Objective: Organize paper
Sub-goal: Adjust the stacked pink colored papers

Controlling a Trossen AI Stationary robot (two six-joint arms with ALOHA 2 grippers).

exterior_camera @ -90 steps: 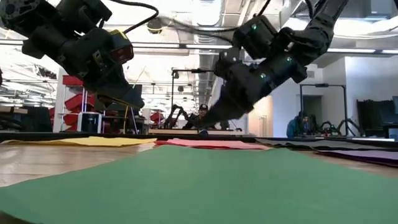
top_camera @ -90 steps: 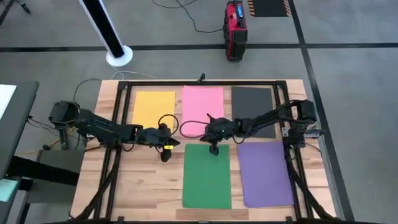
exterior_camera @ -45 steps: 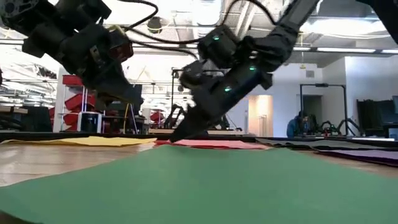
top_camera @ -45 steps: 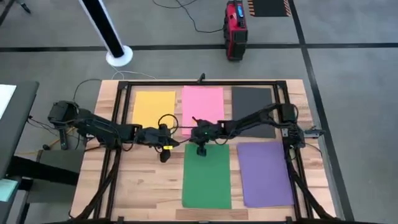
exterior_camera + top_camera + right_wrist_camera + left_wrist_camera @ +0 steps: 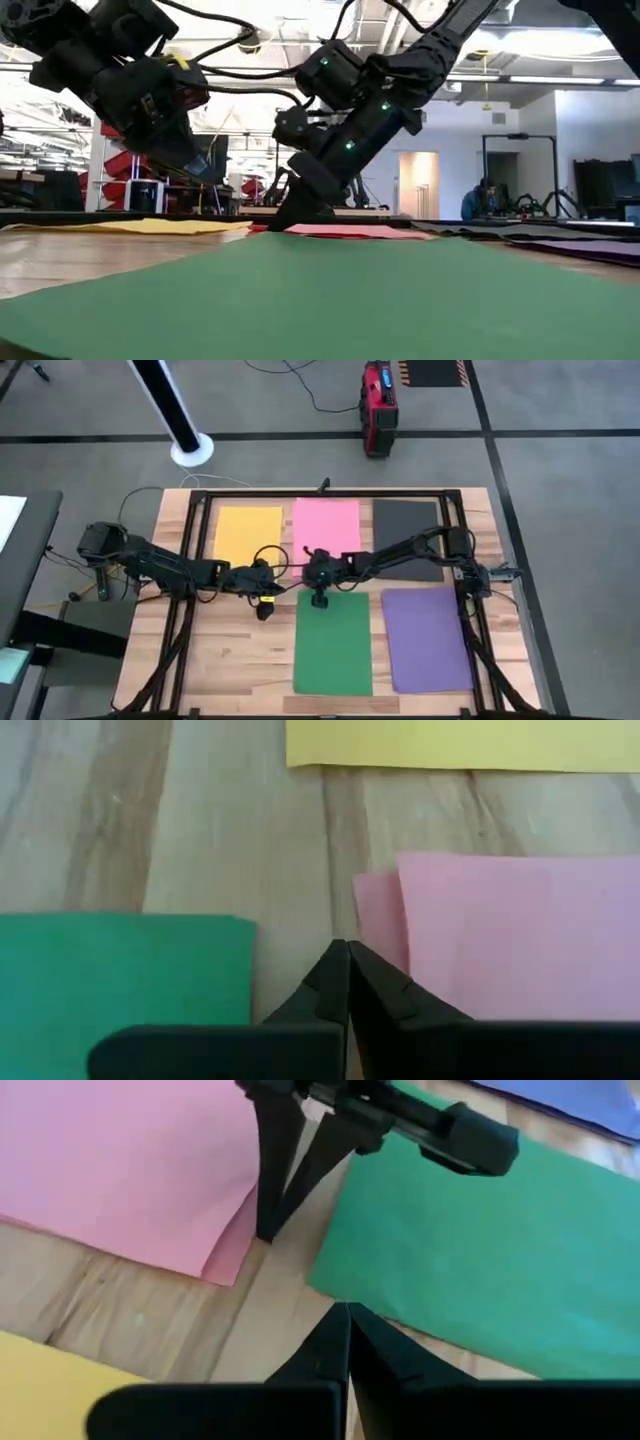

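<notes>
Resting closed-tipped on the desk [image 5: 235, 660], the right claw [image 5: 318, 599] sits between the pink sheet [image 5: 326, 525] at twelve o'clock and the green sheet [image 5: 333, 645] at six, both lengthwise twelve-to-six. The left claw [image 5: 264, 610], also clenched empty, hovers at nine o'clock, slightly farther.

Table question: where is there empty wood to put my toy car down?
The widest bare wood on the table is left of the green paper, below the yellow paper. Thin strips run between the green and purple paper. The middle is crowded: the left claw and right claw, both shut, meet near the pink paper.
</notes>
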